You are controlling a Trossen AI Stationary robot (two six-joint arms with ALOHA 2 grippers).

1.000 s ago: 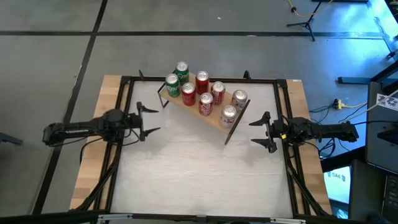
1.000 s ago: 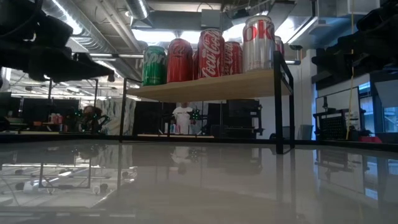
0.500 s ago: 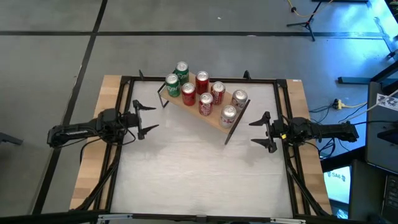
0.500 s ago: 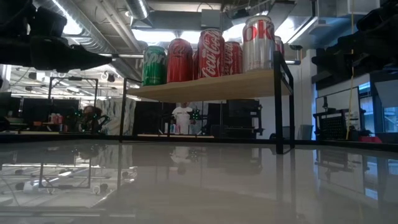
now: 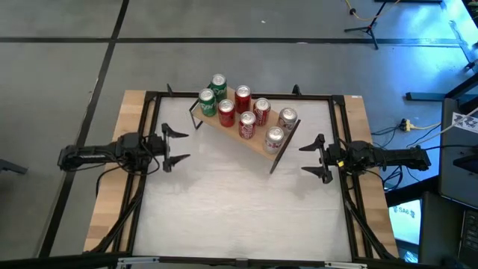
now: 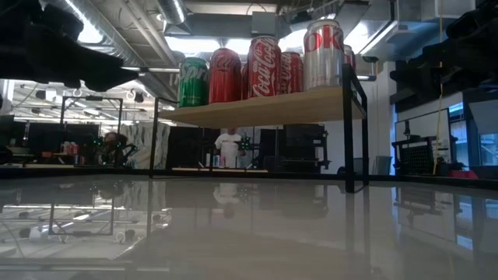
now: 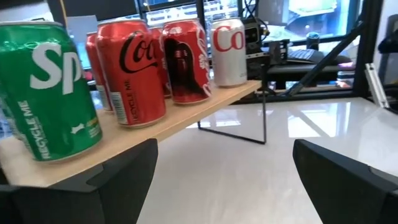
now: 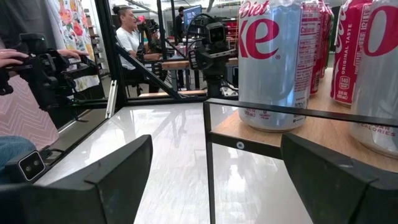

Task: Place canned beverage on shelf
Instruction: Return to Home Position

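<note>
eight cans [image 5: 246, 123] are standing in two rows on the shelf [image 6: 257, 109], which is sitting slantwise at the far middle of the bench [image 5: 239, 217]. the placing is looking finished, so only the retreat home seems to be remaining. to do it well, each arm should be drawing straight back and outward, keeping its fingers clear of the shelf's thin black legs [image 6: 345, 132] and the end cans so nothing is getting nudged out of line. the left tool [image 5: 178, 145] is hovering over the bench's left side, fingers spread wide and holding nothing. the right tool [image 5: 305, 158] is hovering at the right side, likewise wide and empty. the shelf is lying between them and slightly farther back, each end near a tool but touching neither.
</note>
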